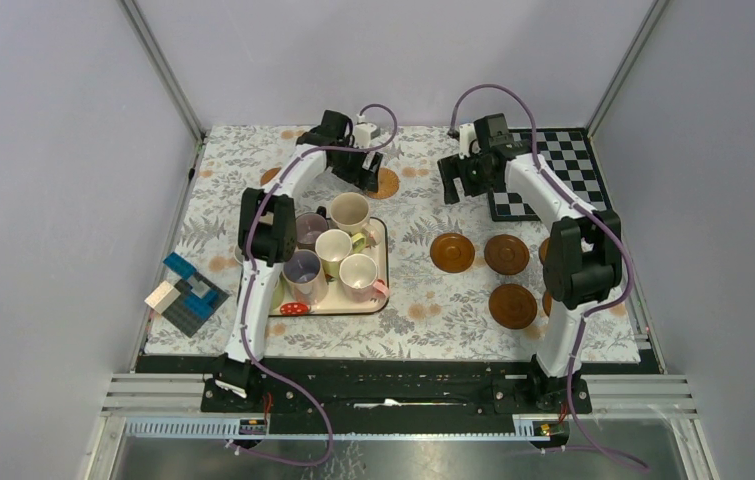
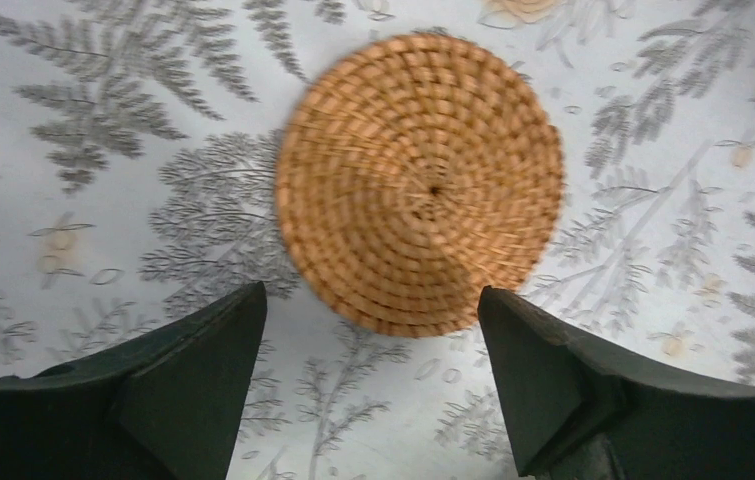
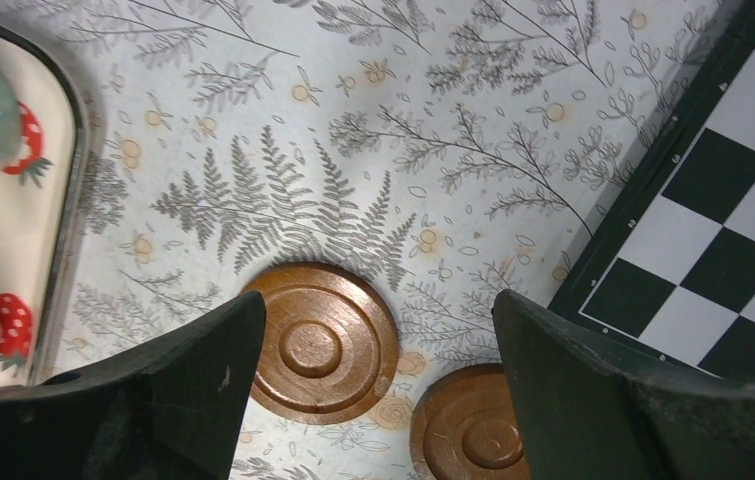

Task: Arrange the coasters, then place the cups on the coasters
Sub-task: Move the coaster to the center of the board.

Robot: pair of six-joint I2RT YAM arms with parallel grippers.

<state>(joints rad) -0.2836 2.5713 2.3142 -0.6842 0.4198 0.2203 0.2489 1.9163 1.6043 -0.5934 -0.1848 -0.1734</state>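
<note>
Woven coaster [image 2: 420, 185]: flat on the fern-print tablecloth [image 1: 423, 322], far side of the table, just beyond the far corner of the tray [image 1: 336, 308]. Pale spiral weave, a little blurred in the left wrist view.

Left gripper [image 1: 363, 172]: hangs directly over the woven coaster. Jaws stand wide apart with nothing between them. The disc's near edge shows in the gap between the two dark fingers [image 2: 203, 380]. Whether they touch the cloth, I cannot tell.

Wooden coasters: three dark ringed discs in plain sight right of centre. Two lie side by side [image 1: 451, 252] [image 1: 506, 254], and one lies nearer the arm bases [image 1: 512, 306]. All are flat and apart from each other. Slivers of more brown show behind the right arm, but I cannot count them.

Cups [image 1: 334, 250]: more than five, upright and crowded together on the tray, left of centre. Cream and purple tones, handles turned various ways.

Right gripper [image 1: 468, 182]: hovers above the tablecloth, between the woven coaster and the checkerboard mat [image 1: 565, 165]. Jaws are spread wide and hold nothing. In its own wrist view, two of the wooden coasters lie below.

Far left: a small pile of building blocks [image 1: 188, 292] at the cloth's edge.
</note>
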